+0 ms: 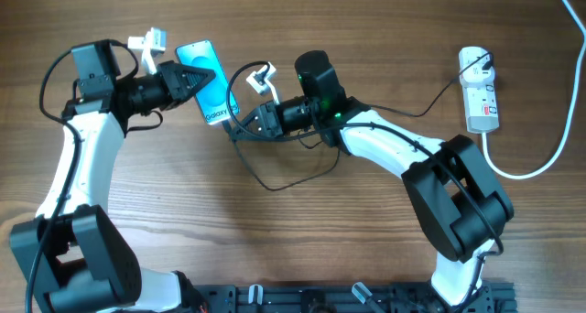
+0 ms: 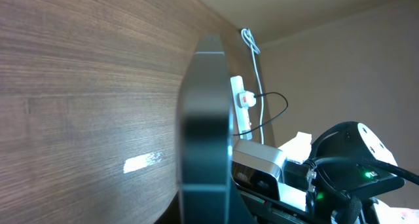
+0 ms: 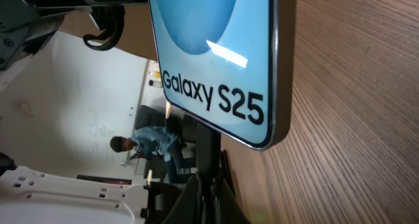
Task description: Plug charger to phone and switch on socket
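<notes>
Left gripper [image 1: 190, 79]: closed on the phone [image 1: 209, 84], its black fingers clamping the upper half and holding it up off the table [image 1: 275, 258].
Phone: near the table's far left. The turquoise screen faces up in the overhead view, and the end with the text points towards the right arm. The left wrist camera sees it edge-on as a dark slab [image 2: 206, 119].
Screen text: reads "Galaxy S25" in the right wrist view [image 3: 216, 54].
Right gripper [image 1: 249, 123]: just below the phone's text end, jaws drawn nearly together on the charger [image 1: 275, 180] at its small tip.
Charger tip: a thin dark piece [image 3: 209, 155] rises from between the fingers to the phone's lower edge. Whether it is seated in the port cannot be told.
Charger cable: loops on the table under the right arm and runs off right to the socket [image 1: 480, 98].
Socket: far right of the table, well apart from the phone, with the white plug in its far end.
Red switch [image 2: 245, 101]: visible, position unclear.
White cord [image 1: 549, 157]: curves away from the socket's near end.
</notes>
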Controlling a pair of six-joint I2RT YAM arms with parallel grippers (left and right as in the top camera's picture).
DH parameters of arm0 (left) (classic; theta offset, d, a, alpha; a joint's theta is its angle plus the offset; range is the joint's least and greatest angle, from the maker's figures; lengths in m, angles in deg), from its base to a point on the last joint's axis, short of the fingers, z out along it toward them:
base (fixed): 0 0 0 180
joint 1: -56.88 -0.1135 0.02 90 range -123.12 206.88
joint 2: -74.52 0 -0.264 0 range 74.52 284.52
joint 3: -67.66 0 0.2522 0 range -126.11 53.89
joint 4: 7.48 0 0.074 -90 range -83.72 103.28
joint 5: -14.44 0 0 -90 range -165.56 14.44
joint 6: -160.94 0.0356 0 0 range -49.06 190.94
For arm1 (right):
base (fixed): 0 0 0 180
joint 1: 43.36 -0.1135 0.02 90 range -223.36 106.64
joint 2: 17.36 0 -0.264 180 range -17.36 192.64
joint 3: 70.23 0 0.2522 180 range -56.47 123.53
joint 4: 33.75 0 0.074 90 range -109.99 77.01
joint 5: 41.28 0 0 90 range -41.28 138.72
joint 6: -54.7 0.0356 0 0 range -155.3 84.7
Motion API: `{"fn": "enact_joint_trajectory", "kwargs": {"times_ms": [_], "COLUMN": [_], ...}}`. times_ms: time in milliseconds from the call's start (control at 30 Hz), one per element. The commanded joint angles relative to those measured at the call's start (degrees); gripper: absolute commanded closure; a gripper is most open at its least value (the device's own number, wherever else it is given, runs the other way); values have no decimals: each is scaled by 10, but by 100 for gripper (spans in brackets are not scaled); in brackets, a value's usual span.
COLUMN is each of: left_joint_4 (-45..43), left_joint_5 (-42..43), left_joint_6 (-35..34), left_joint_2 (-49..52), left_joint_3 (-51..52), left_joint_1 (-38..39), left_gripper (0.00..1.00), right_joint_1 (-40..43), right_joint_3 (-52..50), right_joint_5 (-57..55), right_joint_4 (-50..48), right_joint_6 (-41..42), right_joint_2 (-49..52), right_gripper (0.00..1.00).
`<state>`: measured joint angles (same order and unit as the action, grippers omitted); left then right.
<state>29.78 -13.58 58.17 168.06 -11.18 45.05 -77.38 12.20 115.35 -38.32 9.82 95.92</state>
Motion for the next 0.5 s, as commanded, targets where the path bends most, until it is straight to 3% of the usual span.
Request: {"fn": "enact_joint_trajectory", "kwargs": {"times_ms": [0,100,167,233,333,467], "left_joint_4": [19,19,17,17,16,16], "left_joint_5": [27,27,26,26,26,26], "left_joint_6": [21,21,21,21,21,21], "left_joint_2": [0,0,0,0,0,0], "left_joint_3": [23,23,23,23,23,23], "left_joint_1": [38,37,37,37,37,37], "left_gripper": [96,96,96,96,96,96], "right_joint_1": [26,26,26,26,26,28], "right_joint_3": [32,32,32,32,32,32], "right_joint_5": [-72,-70,-52,-5,75,63], "right_joint_4": [-53,-61,-60,-51,-18,115], "right_joint_6": [0,0,-2,-11,-61,-149], "right_joint_2": [-15,-15,-15,-15,-15,-15], "right_gripper": [96,91,61,42,0,0]}}
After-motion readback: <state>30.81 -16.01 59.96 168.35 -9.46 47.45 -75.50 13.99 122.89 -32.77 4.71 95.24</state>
